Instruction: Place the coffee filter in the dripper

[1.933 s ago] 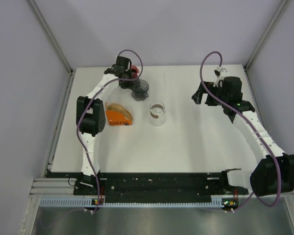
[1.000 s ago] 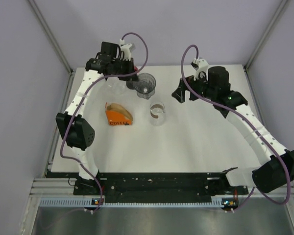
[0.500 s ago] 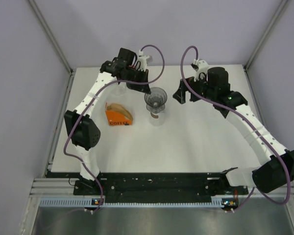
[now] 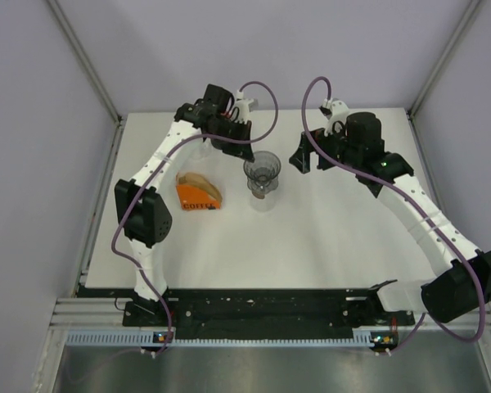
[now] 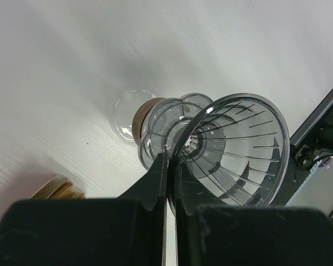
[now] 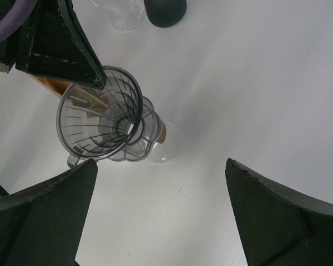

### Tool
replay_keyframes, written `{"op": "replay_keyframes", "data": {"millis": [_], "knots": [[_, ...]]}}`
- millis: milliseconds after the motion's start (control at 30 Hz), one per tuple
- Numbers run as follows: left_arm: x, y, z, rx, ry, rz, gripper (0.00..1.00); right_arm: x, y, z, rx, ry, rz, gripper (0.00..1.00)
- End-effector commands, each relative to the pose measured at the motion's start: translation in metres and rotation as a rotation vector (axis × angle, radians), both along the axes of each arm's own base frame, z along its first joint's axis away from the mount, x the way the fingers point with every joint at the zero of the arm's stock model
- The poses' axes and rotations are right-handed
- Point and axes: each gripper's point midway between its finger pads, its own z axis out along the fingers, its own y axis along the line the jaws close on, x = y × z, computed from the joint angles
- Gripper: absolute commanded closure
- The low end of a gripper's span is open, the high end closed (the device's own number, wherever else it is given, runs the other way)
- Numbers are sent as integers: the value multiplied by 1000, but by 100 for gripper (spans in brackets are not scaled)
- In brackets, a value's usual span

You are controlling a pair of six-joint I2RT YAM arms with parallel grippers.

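Dripper [image 5: 233, 149] in left gripper [image 5: 169, 162], perhaps touching carafe [image 5: 125, 111].

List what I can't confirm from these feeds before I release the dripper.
- Whether the dripper rests on the glass server or hangs above it: top view, the dripper covers its mouth.
- Filter count in the orange holder: too small in top view; in left wrist, the left gripper hides most.
- Dark round object: right wrist, cut off by the top edge.

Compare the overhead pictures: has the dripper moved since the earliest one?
Yes. The dripper, pinched by the left gripper, has shifted right, away from the orange filter box, to over the glass server, which stayed put.
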Motion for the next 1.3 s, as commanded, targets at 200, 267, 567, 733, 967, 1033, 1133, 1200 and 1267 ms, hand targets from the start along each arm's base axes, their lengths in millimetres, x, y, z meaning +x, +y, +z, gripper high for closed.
{"op": "replay_keyframes", "data": {"millis": [200, 267, 567, 733, 967, 1033, 1133, 1200, 1267], "knots": [[5, 4, 21, 6, -74, -9, 59, 2, 0, 12, 1, -40, 2, 2], [7, 5, 31, -5, -94, -6, 43, 2, 1, 12, 3, -41, 5, 1], [23, 56, 94, -109, -201, 110, 17, 0, 1, 22, 14, -53, 3, 1], [39, 134, 82, 45, -265, 312, 18, -2, 3, 36, 14, -91, -10, 3], [29, 196, 31, 289, -263, 415, 28, -14, 45, 70, -23, -214, 84, 13], [28, 208, 14, 344, -248, 436, 31, -19, 66, 81, -28, -251, 134, 16], [28, 221, -5, 402, -211, 458, 37, -30, 101, 81, -47, -273, 232, 18], [30, 226, -14, 416, -185, 470, 39, -33, 117, 76, -66, -277, 286, 18], [29, 231, -20, 446, -155, 479, 42, -36, 133, 69, -68, -261, 329, 18]]}}
